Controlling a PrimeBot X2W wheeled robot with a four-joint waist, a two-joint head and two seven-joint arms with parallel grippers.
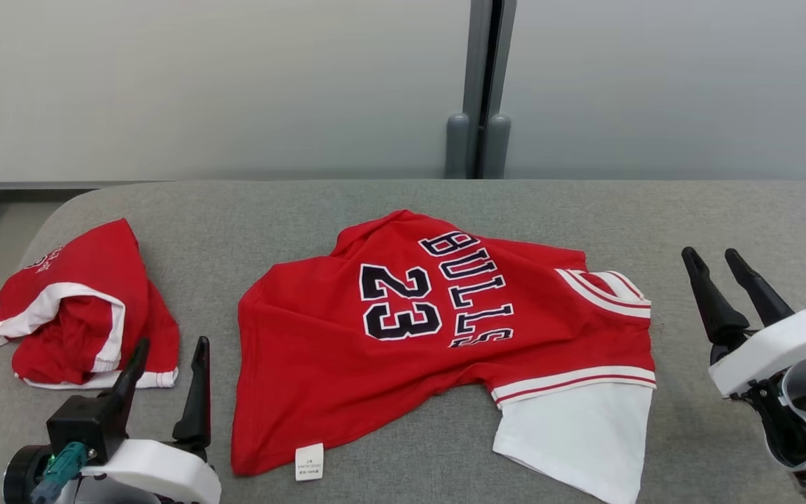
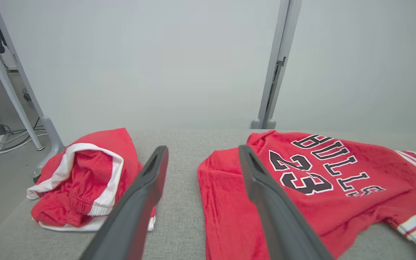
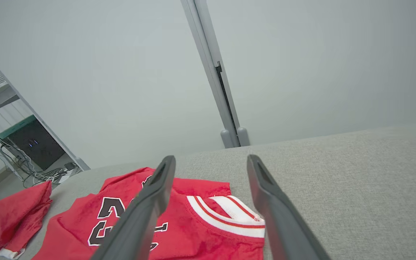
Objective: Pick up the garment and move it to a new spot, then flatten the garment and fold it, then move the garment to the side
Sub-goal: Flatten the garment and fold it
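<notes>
Jersey [image 1: 403,336] sprawls across worktop [image 1: 725,210] centre. Crumpled red shorts [image 1: 81,308] block near left, just beyond left hand [image 1: 172,343]. Bare strip between two garments. Far band and right side open up to right hand [image 1: 709,253]. Grey post [image 1: 478,70] behind far edge.

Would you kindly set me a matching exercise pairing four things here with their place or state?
Column one:
1. jersey
2. crumpled garment
3. left gripper
4. right gripper

Column two:
A. open, to the right of the jersey
B. bunched up at the left end of the table
C. open, close to the crumpled garment
D. spread out mid-table, number 23 showing

Pairs: 1-D, 2-B, 3-C, 4-A.
</notes>
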